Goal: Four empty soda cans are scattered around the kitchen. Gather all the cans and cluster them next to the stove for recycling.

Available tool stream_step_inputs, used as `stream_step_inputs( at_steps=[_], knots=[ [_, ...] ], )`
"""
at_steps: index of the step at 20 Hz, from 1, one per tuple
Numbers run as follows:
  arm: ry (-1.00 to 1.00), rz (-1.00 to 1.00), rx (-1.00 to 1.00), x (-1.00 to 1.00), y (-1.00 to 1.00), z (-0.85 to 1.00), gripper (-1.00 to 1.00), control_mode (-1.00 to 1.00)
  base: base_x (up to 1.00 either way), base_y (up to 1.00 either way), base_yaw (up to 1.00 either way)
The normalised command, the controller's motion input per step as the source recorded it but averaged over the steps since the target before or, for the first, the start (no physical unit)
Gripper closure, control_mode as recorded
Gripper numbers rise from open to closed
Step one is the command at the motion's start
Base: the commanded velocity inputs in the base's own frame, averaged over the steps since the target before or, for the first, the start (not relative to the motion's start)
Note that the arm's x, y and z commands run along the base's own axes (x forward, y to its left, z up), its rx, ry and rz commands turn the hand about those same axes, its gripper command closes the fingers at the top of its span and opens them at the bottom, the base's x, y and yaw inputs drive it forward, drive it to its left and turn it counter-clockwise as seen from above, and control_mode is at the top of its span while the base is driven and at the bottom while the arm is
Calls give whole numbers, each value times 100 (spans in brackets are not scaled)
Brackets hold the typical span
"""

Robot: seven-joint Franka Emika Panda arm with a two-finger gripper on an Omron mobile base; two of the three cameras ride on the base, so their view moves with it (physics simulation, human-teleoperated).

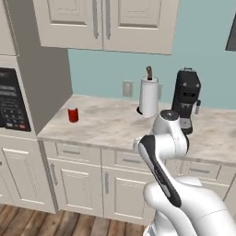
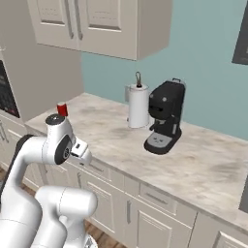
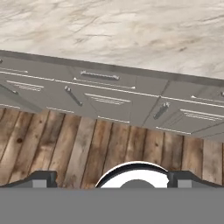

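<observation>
I see one red soda can [image 1: 73, 114] upright near the tabletop's [image 1: 110, 126] left end, about midway between the front and back edges. My fingers [image 3: 43, 179] point down at the floor, spread apart and empty, so the can lies ahead and leftward.

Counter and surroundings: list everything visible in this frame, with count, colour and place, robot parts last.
soda can: one, red, far left of the counter near the tall cabinet
paper-towel roll: one, white, upright at the back of the counter
coffee machine: one, black, right of the roll
counter: one, beige marble, over the drawers
wall outlets: two, beige, on the teal wall
microwave panel: one, black, far left
upper cabinets: cream, above
drawers: cream, below the counter
floor: brown wood planks
arm: one, white, in front of the counter
hand: dark fingertips over the floor
</observation>
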Motion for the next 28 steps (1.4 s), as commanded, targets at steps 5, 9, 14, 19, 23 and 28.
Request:
stream_step_inputs(
  at_steps=[5,9,14,19,23,28],
  knots=[
    [0,0,0,0,0,0,-100,100,51,48,-9],
    [0,0,0,0,0,0,-100,100,58,40,-17],
    [0,0,0,0,0,0,-100,100,59,40,-18],
    [0,0,0,0,0,0,-100,100,46,52,-11],
    [0,0,0,0,0,0,-100,100,42,54,-11],
    [0,0,0,0,0,0,-100,100,46,42,-12]
  ],
)
